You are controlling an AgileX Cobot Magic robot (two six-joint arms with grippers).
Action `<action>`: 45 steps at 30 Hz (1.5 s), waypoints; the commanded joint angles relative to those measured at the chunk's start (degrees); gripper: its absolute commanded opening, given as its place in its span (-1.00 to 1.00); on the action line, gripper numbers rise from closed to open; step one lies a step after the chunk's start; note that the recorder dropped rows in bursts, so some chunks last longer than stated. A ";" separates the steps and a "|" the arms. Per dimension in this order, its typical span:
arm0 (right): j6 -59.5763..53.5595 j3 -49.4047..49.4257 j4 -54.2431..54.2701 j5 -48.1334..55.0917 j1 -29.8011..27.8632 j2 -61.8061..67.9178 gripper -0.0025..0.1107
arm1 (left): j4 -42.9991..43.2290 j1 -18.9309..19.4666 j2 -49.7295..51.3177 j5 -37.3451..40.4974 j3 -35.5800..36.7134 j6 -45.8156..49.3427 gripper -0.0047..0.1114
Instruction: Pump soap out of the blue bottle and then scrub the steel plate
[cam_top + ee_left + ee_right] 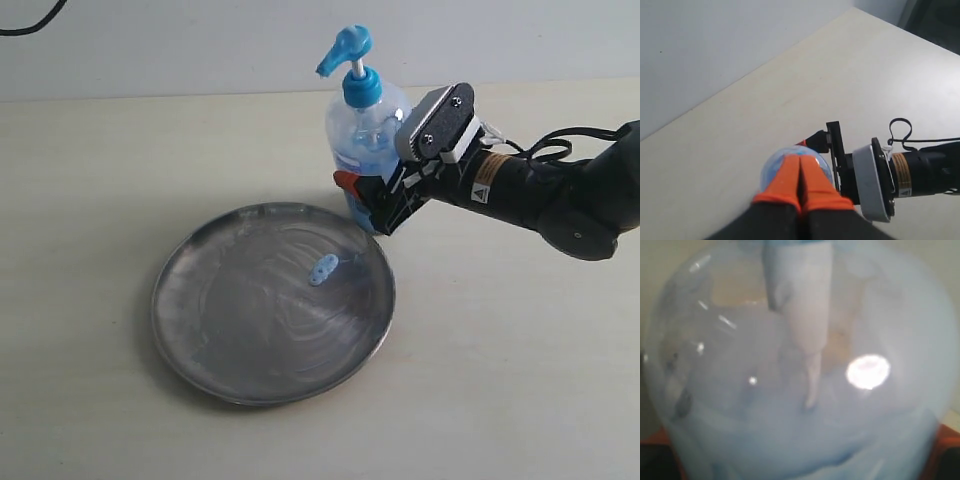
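Note:
The blue bottle (365,130) leans a little to the left just behind the steel plate (230,340), its pump head (347,50) raised and untouched. My right gripper (360,195) is shut on the bottle's lower body, reaching in from the right. A small pale blue blob of soap (323,269) lies on the plate right of its middle. In the right wrist view the bottle (800,390) fills the frame, with an orange finger (651,447) at a corner. My left gripper (800,159) is shut and empty, high above the bottle (771,170). It is outside the exterior view.
The pale tabletop (90,180) stretches around the plate, with a grey wall (200,40) behind it. The right arm's black body and cable (560,190) lie to the right of the bottle.

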 commanded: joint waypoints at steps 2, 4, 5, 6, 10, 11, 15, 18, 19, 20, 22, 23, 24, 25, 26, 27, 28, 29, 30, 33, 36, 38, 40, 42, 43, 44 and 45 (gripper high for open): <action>1.19 -0.24 5.69 -2.32 0.07 -0.95 -0.96 | 1.08 0.12 -0.69 0.17 2.05 0.08 -0.92; 1.66 -0.24 6.46 -2.06 0.07 -0.95 -0.96 | 1.08 0.12 -0.91 -0.36 3.51 0.08 -0.92; 2.20 -0.24 6.81 -1.75 0.07 -0.95 -0.96 | 1.08 0.12 -0.91 -0.36 4.34 0.08 -0.92; 2.53 -0.24 7.46 -1.33 0.07 -0.95 -0.96 | 1.08 0.12 -0.91 -0.36 5.07 0.08 -0.92; 5.07 -0.24 10.04 -0.63 0.07 -0.95 -0.96 | -0.41 0.12 -1.03 -1.44 7.89 -0.01 -0.92; 5.67 -0.24 10.57 -0.63 0.07 -0.95 -0.96 | -0.66 0.12 -1.13 -1.94 8.75 -0.01 -0.92; 7.41 -0.24 12.01 -0.29 0.07 -0.95 -0.96 | -0.75 0.12 -2.37 -3.27 11.76 -0.01 -0.92; 8.81 -0.24 15.10 -0.17 0.07 -0.95 -0.96 | -0.53 0.16 -4.10 -5.14 13.69 0.14 -0.92; 8.92 -0.24 15.93 -0.17 0.07 -0.95 -0.96 | -0.39 0.16 -4.70 -5.55 14.18 0.14 -0.92; 8.92 -0.24 16.21 -0.17 0.07 -0.95 -0.96 | -0.29 0.16 -5.36 -5.80 14.62 0.14 -0.92; 9.01 -0.50 16.69 0.13 0.07 -0.95 -0.96 | -0.17 0.16 -6.59 -5.80 15.32 0.14 -0.92; 10.20 -0.84 16.68 0.68 0.07 -0.86 -0.96 | -0.17 0.16 -7.04 -5.91 15.59 0.14 -0.92; 11.82 -1.29 16.68 0.86 0.07 -0.73 -0.96 | -0.17 0.16 -7.50 -6.03 16.00 0.14 -0.92; 13.31 -1.78 16.68 1.12 0.07 -0.61 -0.96 | -0.17 0.16 -7.82 -6.03 16.21 0.03 -0.92; 14.95 -2.34 16.68 1.12 0.07 -0.44 -0.96 | -0.17 0.16 -8.22 -6.17 16.41 0.03 -0.92; 16.40 -3.01 16.58 1.12 0.07 -0.19 -0.96 | -0.31 0.16 -8.34 -6.46 16.50 -0.09 -0.92; 17.37 -3.46 16.58 1.22 0.07 0.19 -0.96 | -0.54 0.16 -8.59 -6.77 16.79 -0.09 -0.92; 17.79 -3.89 16.30 1.22 0.07 0.52 -0.96 | -0.54 0.16 -8.74 -7.11 17.01 -0.09 -0.92; 17.79 -4.39 16.04 1.22 0.07 0.87 -0.96 | -0.54 0.16 -8.85 -7.11 16.99 -0.09 -0.92; 17.79 -4.78 15.53 2.29 0.07 1.23 -0.96 | -0.54 0.16 -8.84 -6.96 16.99 -0.09 -0.92; 17.06 -4.78 15.39 3.92 0.07 1.35 -0.96 | -0.54 0.16 -8.84 -6.96 16.99 -0.09 -0.92; 14.74 -4.78 13.02 4.01 0.07 1.35 -0.95 | -0.54 0.16 -8.84 -6.96 16.99 -0.09 -0.92; 12.86 -4.78 11.08 4.01 0.07 1.35 -0.89 | -0.54 0.16 -8.84 -6.96 16.99 -0.09 -0.92; 12.74 -4.78 10.32 4.17 0.07 1.35 -0.74 | -0.54 0.16 -8.84 -7.05 16.99 -0.09 -0.92; 12.74 -4.78 10.06 4.17 0.07 1.35 -0.64 | -0.54 0.16 -8.84 -7.05 16.99 -0.09 -0.92; 12.70 -4.78 10.06 4.17 0.07 1.35 -0.54 | -0.54 0.16 -8.84 -7.05 16.99 -0.09 -0.92; 12.70 -4.78 10.06 4.17 0.07 1.35 -0.40 | -0.54 0.16 -8.84 -7.05 16.99 -0.09 -0.92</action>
